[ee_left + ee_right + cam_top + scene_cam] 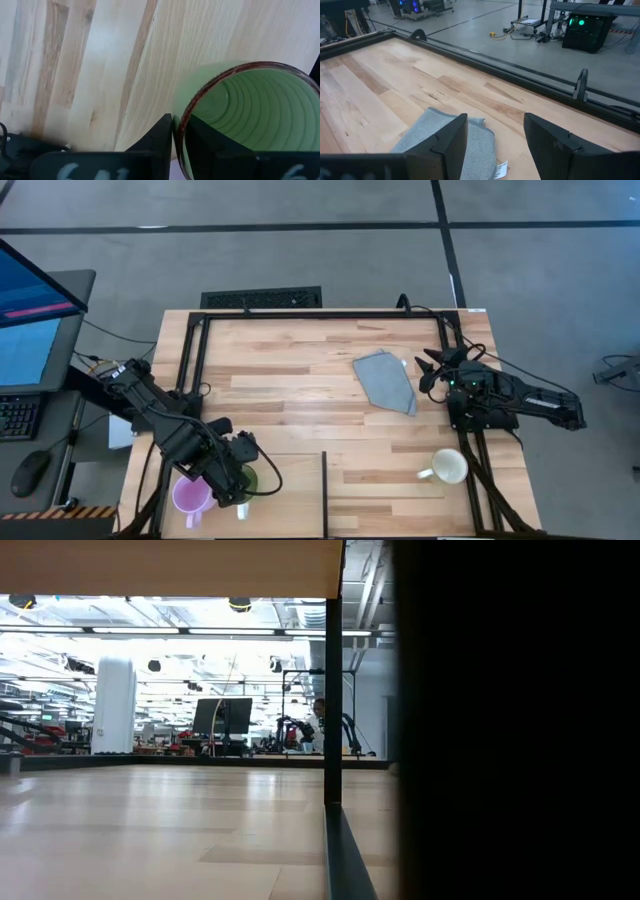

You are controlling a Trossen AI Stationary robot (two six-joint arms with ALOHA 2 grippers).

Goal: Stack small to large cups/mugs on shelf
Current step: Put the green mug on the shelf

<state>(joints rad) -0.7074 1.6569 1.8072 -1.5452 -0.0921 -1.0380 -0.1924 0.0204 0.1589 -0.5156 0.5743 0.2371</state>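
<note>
The green mug (250,115) is at the table's near left, its mouth open toward my left wrist camera; in the high view (250,479) my left gripper (240,473) mostly covers it. My left gripper (176,131) is shut on the mug. The light purple mug (190,495) stands right beside it, toward the table's left edge. The cream-white mug (449,467) stands at the near right. The pale shelf board (375,505) lies at the near left. My right gripper (430,365) (495,127) is open and empty at the far right. My left gripper pinches the green mug's rim wall (182,117), with one finger (160,137) outside the mug and the other finger (202,137) inside it. The fingers come from above, slanting down. I cannot tell whether the mug's base is on the table.
A grey folded cloth (385,380) (445,135) lies on the planks just left of my right gripper. A black frame (300,313) runs along the table's edges. A dark upright post (334,690) stands at the shelf's edge.
</note>
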